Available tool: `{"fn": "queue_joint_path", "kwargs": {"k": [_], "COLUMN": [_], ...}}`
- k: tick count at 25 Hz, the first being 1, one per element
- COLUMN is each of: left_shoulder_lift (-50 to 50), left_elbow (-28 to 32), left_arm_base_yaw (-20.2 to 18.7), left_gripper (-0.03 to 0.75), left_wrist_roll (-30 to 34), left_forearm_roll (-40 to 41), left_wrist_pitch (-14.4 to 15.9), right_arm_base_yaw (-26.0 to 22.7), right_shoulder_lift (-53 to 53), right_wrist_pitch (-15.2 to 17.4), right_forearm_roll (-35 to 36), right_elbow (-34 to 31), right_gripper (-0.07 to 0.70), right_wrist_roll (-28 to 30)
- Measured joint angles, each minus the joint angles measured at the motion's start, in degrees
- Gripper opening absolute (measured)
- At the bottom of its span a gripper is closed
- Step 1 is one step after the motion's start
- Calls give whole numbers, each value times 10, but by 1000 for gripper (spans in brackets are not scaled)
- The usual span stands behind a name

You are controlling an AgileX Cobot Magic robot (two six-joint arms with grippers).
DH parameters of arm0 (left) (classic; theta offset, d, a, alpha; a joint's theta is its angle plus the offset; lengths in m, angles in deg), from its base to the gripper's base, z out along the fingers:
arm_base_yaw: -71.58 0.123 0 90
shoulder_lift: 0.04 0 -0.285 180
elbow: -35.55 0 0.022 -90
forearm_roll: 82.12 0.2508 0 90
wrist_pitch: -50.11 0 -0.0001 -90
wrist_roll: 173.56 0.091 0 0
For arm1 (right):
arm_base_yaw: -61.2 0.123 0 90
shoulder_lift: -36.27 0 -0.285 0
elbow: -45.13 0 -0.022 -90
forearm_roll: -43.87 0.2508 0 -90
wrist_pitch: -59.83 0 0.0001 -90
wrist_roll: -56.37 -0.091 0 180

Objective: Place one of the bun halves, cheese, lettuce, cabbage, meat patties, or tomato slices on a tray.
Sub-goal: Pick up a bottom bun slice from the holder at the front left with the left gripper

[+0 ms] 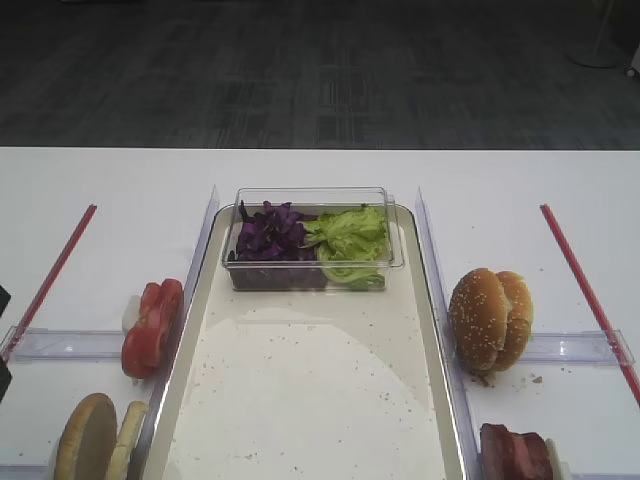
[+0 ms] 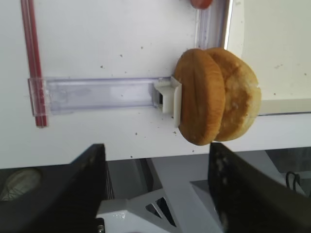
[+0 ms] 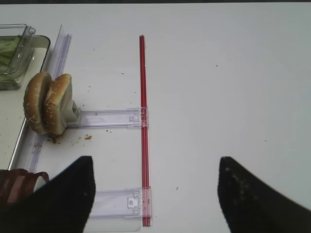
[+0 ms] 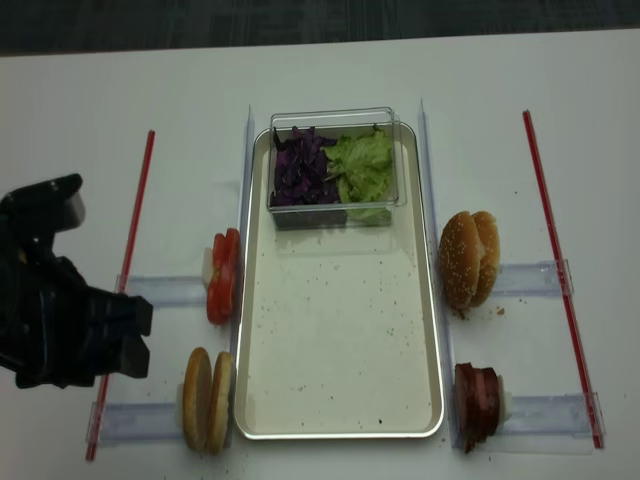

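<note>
Golden bun halves [image 2: 216, 94] stood on edge just ahead of the partly open, empty left hand [image 2: 155, 187], with the tray [image 4: 340, 340] to their right.

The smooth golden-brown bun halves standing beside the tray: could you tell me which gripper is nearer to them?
Left. The left gripper hangs open just short of the smooth golden-brown bun halves; the right gripper is across the cream tray, by the red strip.

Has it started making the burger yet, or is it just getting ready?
Just getting ready. The tray holds only crumbs and the tub of cabbage and lettuce; no ingredient has been placed. The left gripper, jaws open and empty, hangs near the plain bun halves standing in their rack. Gripping one half and laying it on the tray remains.
</note>
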Motion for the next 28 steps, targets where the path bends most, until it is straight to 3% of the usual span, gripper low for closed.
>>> {"fn": "queue_joint_path", "kwargs": {"k": [16, 28], "left_shoulder_lift": [0, 0], "left_elbow": [0, 0], "left_arm_base_yaw": [-240, -353], "left_gripper": [419, 419], "left_wrist_roll": [-200, -268], "left_forearm_roll": [55, 55], "left_wrist_pitch": [0, 0], "right_arm_base_yaw": [0, 0], "right_shoulder_lift": [0, 0], "right_wrist_pitch": [0, 0], "right_forearm_roll": [0, 0], "right_elbow": [0, 0], "right_gripper": [551, 551], "right_wrist_roll": [0, 0]}}
